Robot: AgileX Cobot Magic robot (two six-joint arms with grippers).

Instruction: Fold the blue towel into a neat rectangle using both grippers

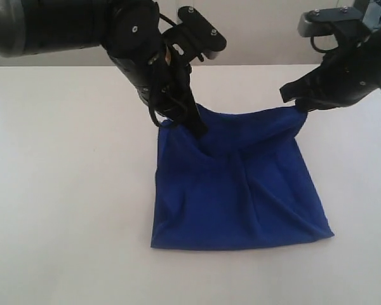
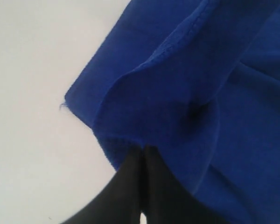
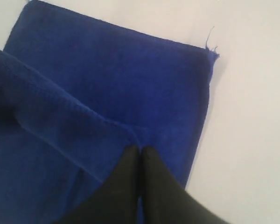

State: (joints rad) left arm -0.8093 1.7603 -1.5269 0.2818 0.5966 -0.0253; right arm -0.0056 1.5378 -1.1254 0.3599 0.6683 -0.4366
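Both grippers are closed, each pinching one corner of the single blue towel [image 1: 241, 190]. The left gripper [image 1: 192, 124] has its jaws shut on the near left corner and holds it raised above the one white table [image 1: 63, 190]. The right gripper [image 1: 298, 105] is clamped on the near right corner, also lifted. Between these two held corners the near edge of the towel sags in a shallow curve. The rest of the cloth lies on the table, with its two far corners resting flat. In each wrist view the two dark fingers meet with blue cloth nipped between them, and one frayed thread [image 3: 210, 37] sticks out from a towel corner.
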